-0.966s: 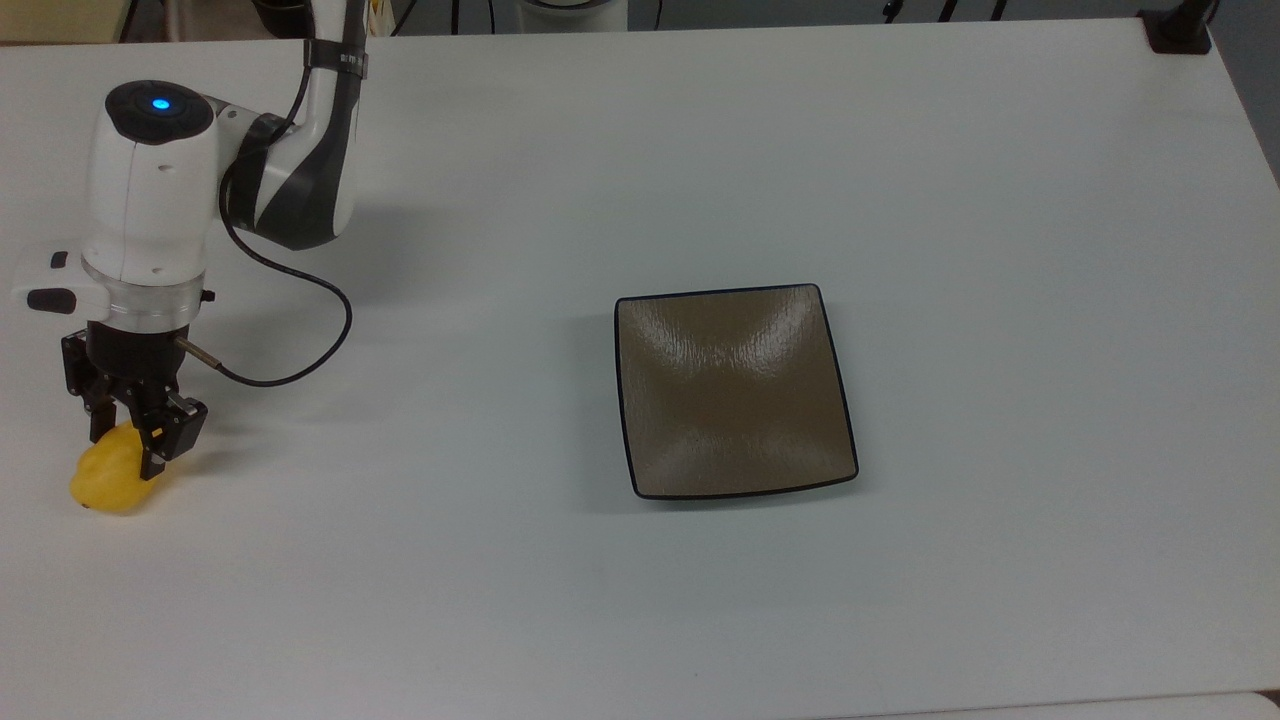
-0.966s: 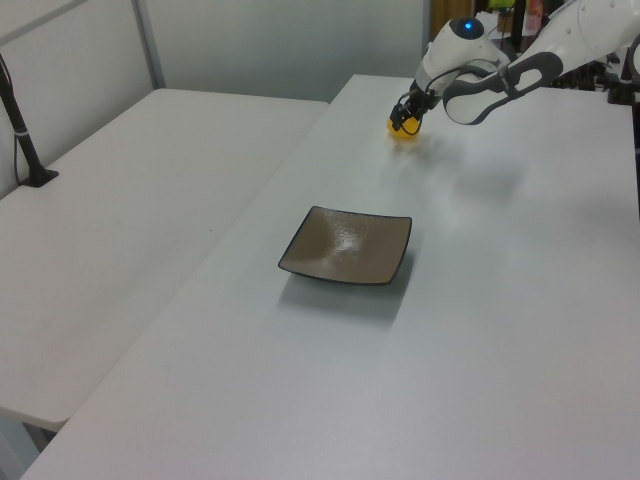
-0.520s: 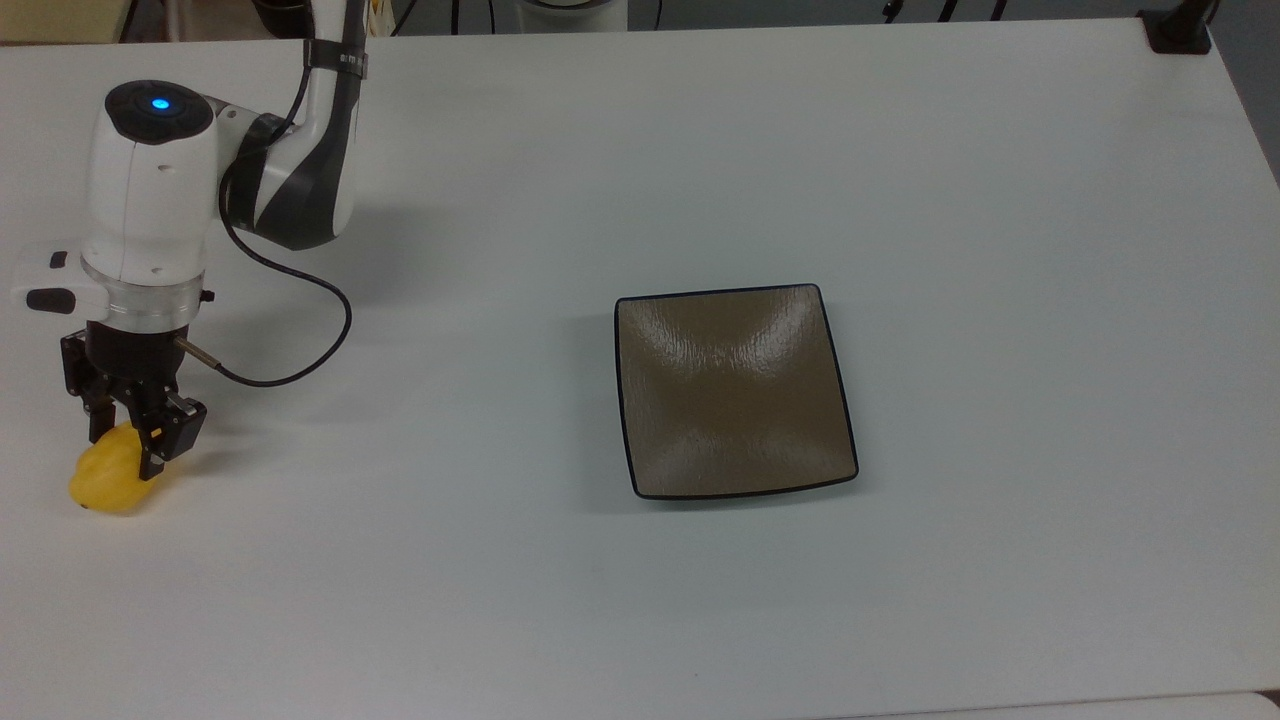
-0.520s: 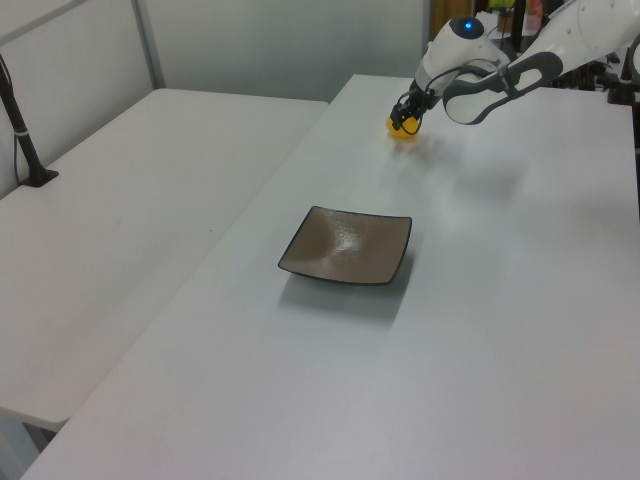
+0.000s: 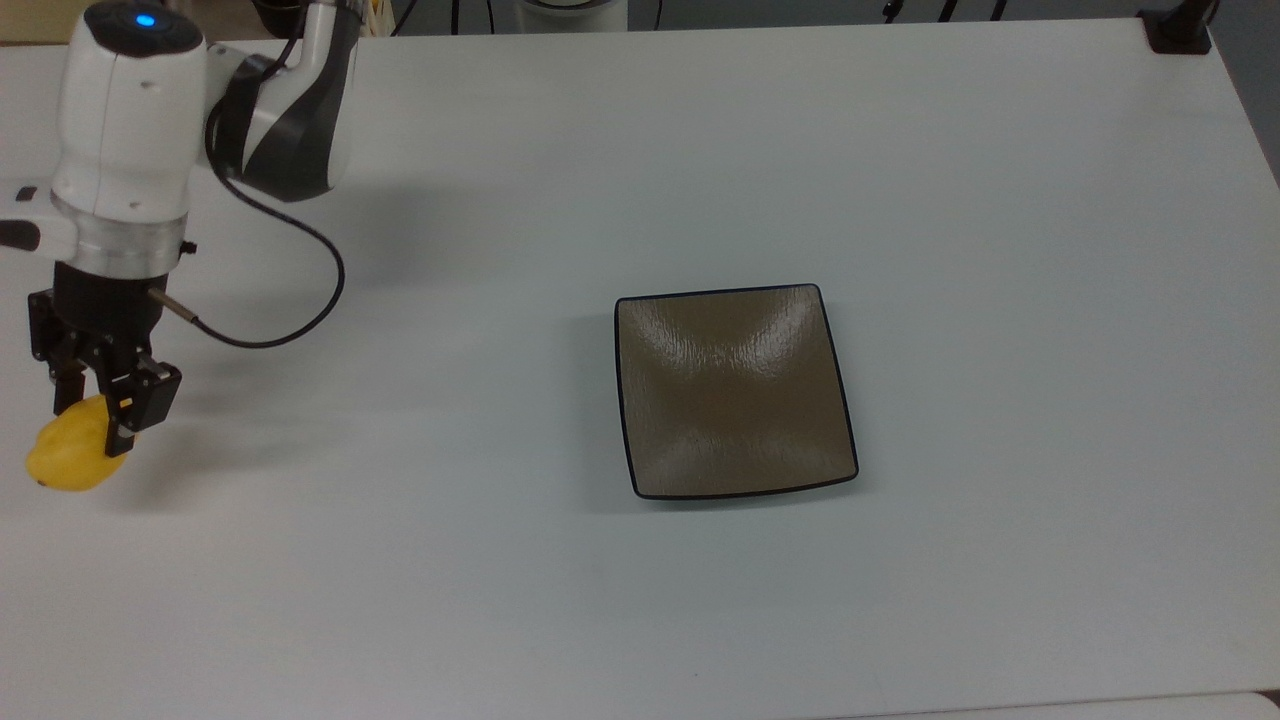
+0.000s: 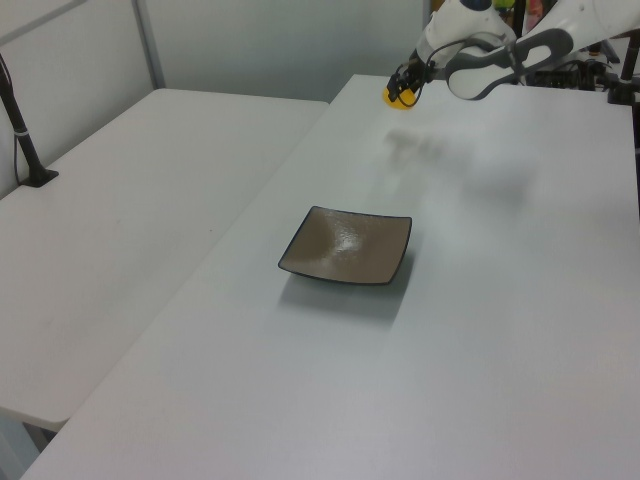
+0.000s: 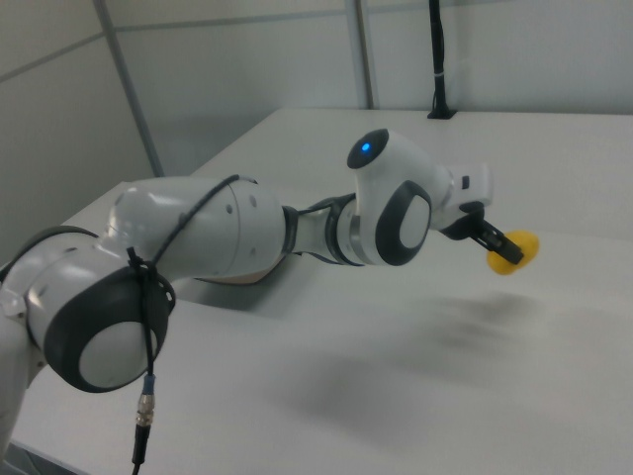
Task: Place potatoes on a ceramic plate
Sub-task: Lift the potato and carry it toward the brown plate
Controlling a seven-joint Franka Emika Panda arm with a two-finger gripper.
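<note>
White counter [image 5: 1000,200] bare but for empty ceramic plate [image 5: 735,390] near centre; claw [image 5: 92,405] clenched on potato [image 5: 68,458], lifted clear at 9 o'clock; pickup done, carry and placement outstanding.

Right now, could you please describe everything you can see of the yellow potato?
The potato is bright yellow, smooth and lumpy-oval, far smaller than the ceramic plate. The gripper is shut on its upper end. In the right view it hangs clear above the white table, with a blurred shadow below it. It sits near the top view's left edge, well apart from the plate. Only the gripper touches it.
</note>
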